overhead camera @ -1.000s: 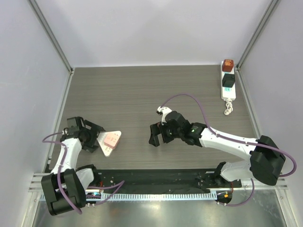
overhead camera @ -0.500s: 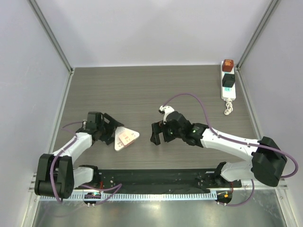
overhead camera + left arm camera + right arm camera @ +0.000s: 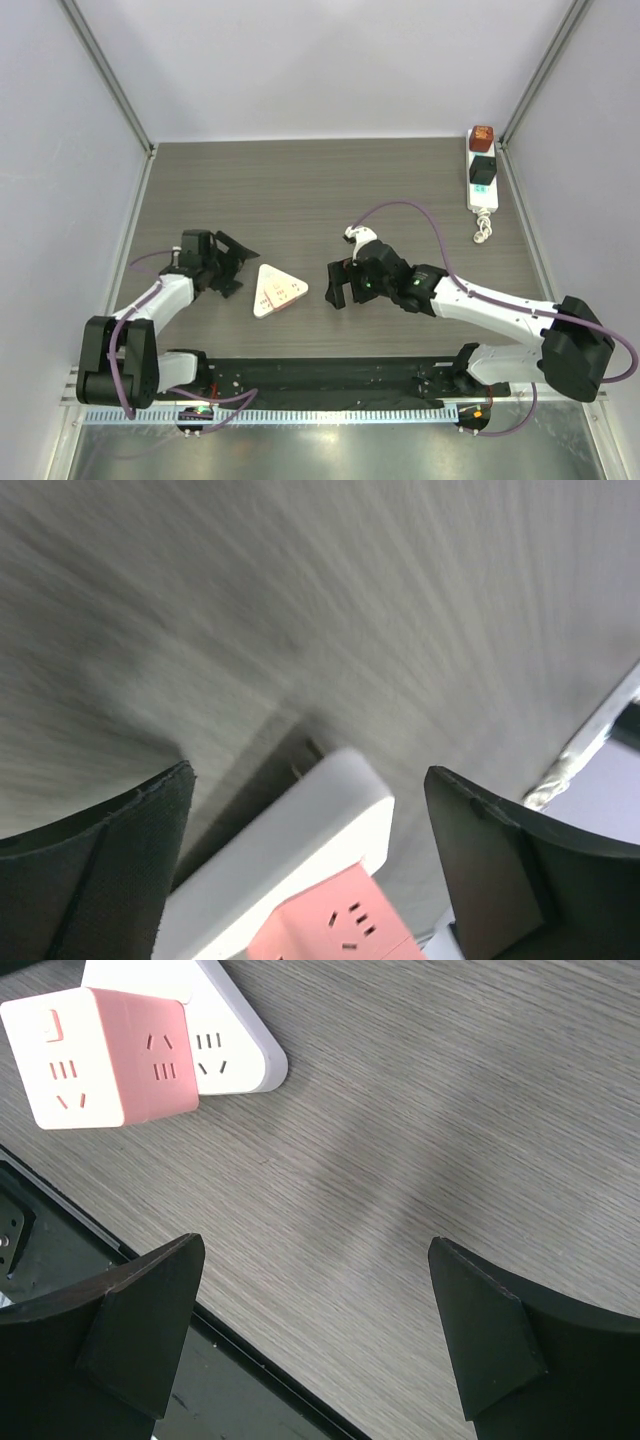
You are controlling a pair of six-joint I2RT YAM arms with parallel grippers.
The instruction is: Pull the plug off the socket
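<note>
At the far right corner of the desk (image 3: 300,190) sits another socket (image 3: 482,195), black plug (image 3: 483,170) seated, well apart from your left gripper (image 3: 242,272) and right gripper (image 3: 335,285), both wide open, empty, flanking the white triangular plate (image 3: 290,293); that plate is the socket with the plug to pull off, the pink cube.

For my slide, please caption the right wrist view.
Open right hand over the table; pink cube on white triangular plate.

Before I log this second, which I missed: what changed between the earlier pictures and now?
The white triangular plate with its pink cube slid right, toward the table's middle. The open left gripper, earlier at the plate, now sits apart from it. The right gripper barely shifted. The long white power strip and its plugs stayed put.
</note>
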